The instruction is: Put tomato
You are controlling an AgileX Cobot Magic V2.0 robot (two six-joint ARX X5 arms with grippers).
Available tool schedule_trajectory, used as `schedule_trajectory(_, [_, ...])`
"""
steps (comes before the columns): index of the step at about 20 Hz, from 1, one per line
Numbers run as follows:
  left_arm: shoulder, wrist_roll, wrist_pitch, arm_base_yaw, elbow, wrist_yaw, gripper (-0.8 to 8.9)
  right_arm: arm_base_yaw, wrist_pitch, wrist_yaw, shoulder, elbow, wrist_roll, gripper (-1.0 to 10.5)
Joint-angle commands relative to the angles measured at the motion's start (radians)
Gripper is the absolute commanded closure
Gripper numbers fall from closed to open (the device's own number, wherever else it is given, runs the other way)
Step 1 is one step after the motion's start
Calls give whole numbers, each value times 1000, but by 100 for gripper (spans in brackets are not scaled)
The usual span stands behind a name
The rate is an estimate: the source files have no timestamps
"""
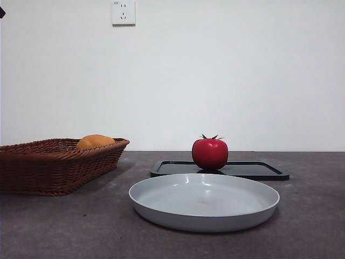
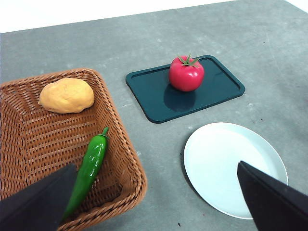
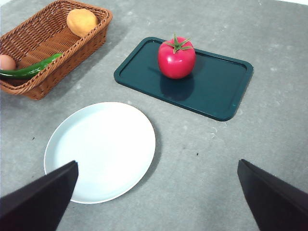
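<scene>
The red tomato with a green stem stands upright on the dark tray, behind the pale round plate. It also shows in the left wrist view and in the right wrist view. My left gripper is open and empty, high above the table between the basket and the plate. My right gripper is open and empty, high above the table near the plate. Both are well away from the tomato.
A wicker basket stands at the left and holds an orange-yellow rounded item, a green chilli and a pinkish item. A wall socket is on the white wall behind.
</scene>
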Motion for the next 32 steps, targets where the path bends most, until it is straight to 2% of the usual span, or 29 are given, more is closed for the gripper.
schedule_trajectory(1, [4, -2, 12, -5, 13, 5, 203, 5, 10, 0, 3, 10, 3, 428])
schedule_trajectory(2, [4, -2, 12, -5, 13, 5, 363, 5, 10, 1, 3, 10, 3, 614])
schedule_trajectory(3, [4, -2, 11, -5, 13, 5, 601, 5, 10, 1, 3, 10, 3, 832])
schedule_trajectory(4, [4, -2, 12, -5, 13, 5, 810, 5, 10, 0, 3, 10, 3, 950])
schedule_trajectory(5, [3, -3, 12, -5, 13, 5, 782, 5, 11, 0, 3, 10, 3, 937])
schedule_trajectory(16, [4, -3, 12, -5, 13, 5, 784, 5, 11, 1, 3, 10, 3, 937])
schedule_trajectory(20, [-5, 17, 25, 76, -6, 5, 784, 5, 11, 1, 3, 10, 3, 937])
schedule_trajectory(22, [-48, 34, 111, 169, -89, 5, 784, 5, 11, 1, 3, 10, 3, 937])
schedule_trajectory(25, [-184, 32, 340, 308, -312, -1, 784, 5, 11, 1, 3, 10, 3, 937])
schedule_trajectory(27, [-284, 30, 444, 371, -460, -42, 784, 5, 11, 1, 3, 10, 3, 937])
schedule_trajectory(29, [-370, 29, 516, 407, -592, -52, 784, 5, 11, 1, 3, 10, 3, 937])
schedule_trajectory(32, [-470, 28, 539, 417, -725, -53, 784, 5, 11, 1, 3, 10, 3, 937])
